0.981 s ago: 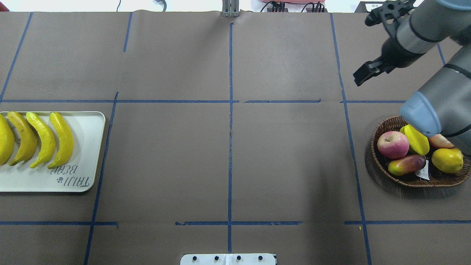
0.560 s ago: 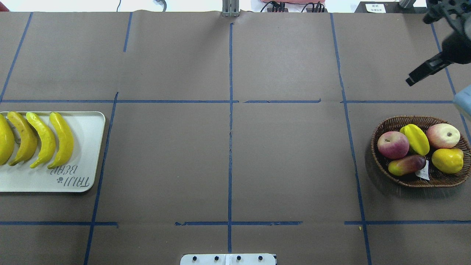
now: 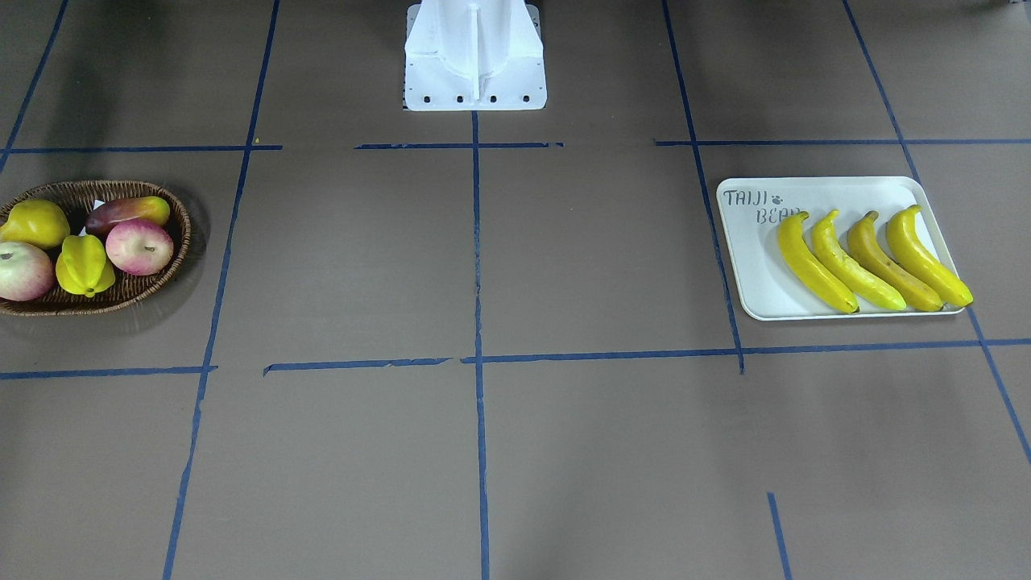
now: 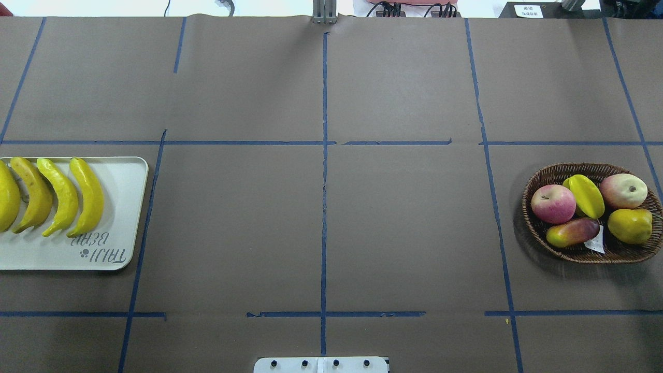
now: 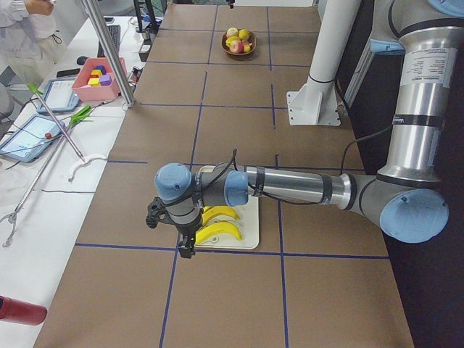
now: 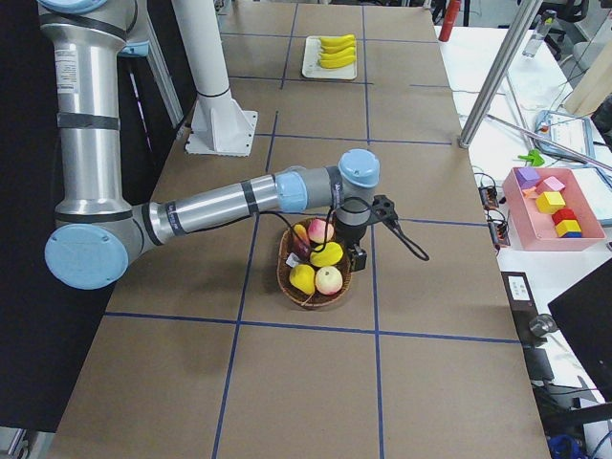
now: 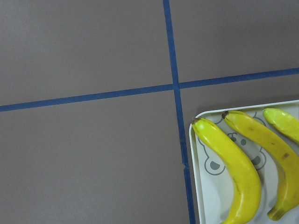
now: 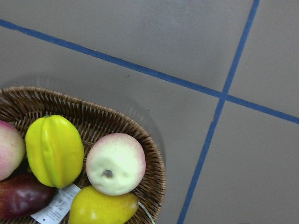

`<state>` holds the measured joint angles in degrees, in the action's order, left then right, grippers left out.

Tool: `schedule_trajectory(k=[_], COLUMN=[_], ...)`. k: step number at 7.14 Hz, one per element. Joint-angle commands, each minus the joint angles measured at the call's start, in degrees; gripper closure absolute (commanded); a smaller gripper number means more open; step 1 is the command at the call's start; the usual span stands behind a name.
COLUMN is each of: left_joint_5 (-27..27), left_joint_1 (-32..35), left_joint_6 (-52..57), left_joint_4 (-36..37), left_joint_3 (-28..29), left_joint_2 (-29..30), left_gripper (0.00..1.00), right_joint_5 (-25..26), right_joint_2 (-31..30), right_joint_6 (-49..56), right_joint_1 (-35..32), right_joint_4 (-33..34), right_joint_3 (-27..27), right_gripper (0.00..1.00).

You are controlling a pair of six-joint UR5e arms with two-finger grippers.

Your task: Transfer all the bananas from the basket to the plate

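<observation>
Several yellow bananas [image 4: 61, 197] lie side by side on the white "TAIJI BEAR" plate [image 4: 121, 207] at the table's left end; they also show in the front view [image 3: 854, 262] and the left wrist view [image 7: 233, 163]. The brown wicker basket [image 4: 526, 207] at the right end holds no banana. My left gripper [image 5: 186, 246] hangs by the plate's outer edge, and my right gripper [image 6: 357, 256] hangs by the basket's far side. Both show only in the side views, so I cannot tell whether they are open or shut.
The basket holds two apples [image 4: 553, 203], a yellow starfruit [image 4: 588, 196], a yellow pear [image 4: 629, 226] and a red-green fruit [image 4: 572, 232]. The white robot base [image 3: 475, 56] stands at the table's near middle edge. A pink bin of blocks [image 6: 555, 206] sits on a side table.
My right arm has swung out of the overhead view past the right edge, uncovering the basket's right side. The bananas, plate and basket have not moved.
</observation>
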<state>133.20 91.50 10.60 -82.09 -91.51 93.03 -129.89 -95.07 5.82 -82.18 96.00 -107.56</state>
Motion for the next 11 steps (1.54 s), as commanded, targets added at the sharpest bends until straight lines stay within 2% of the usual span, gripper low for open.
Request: schedule_trajectory(k=[1, 5, 7, 11], left_joint_5=[-0.05, 0.04, -0.4, -0.31], left_joint_1=[0.17, -0.1, -0.01, -0.1], left_joint_6=[0.04, -0.05, 0.12, 0.12], left_joint_4=[-0.7, -0.53, -0.62, -0.7], left_joint_3=[0.72, -0.86, -1.12, -1.39], left_joint_2=[-0.13, -0.65, -2.06, -2.42], left_gripper=[0.0, 0.0, 0.0, 0.0], right_joint_5=[-0.71, -1.07, -0.98, -1.16], right_joint_2=[-2.75, -2.75, -5.47, -5.65], right_joint_6=[-0.63, -3.08, -3.54, -3.45], right_joint_1=[-2.55, -2.55, -2.64, -2.64], right_joint_4=[-0.11, -0.37, -5.19, -5.3], right_joint_3=[-0.36, -0.19, -0.1, 0.16], right_gripper=[0.01, 0.01, 0.01, 0.01])
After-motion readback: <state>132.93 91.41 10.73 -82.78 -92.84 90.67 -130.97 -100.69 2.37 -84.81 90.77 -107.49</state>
